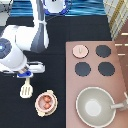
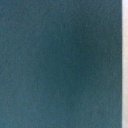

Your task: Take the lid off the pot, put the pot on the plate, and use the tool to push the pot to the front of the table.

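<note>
Black table (image 1: 85, 30), pinkish-brown stove top (image 1: 120, 75) at the exterior view's right, blue striped backdrop (image 1: 85, 9) at its top

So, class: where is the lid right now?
In the exterior view the lid lies on the stove's top-left burner spot, right of centre, beside a black burner, far from the pot and the gripper at left.
</note>
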Motion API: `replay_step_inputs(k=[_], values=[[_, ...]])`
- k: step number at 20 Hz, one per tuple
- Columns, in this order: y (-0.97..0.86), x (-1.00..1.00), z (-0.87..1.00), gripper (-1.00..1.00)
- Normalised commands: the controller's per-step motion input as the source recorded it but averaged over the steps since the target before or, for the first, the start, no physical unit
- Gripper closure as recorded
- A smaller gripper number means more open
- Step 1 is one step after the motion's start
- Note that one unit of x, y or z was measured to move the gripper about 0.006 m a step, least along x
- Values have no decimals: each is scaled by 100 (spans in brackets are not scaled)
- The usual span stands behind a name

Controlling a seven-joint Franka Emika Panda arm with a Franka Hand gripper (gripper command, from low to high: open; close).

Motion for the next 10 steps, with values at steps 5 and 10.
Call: replay_step_inputs(k=[5, 10], values=[[70, -70, -24, 100], [83, -51, -33, 100]])
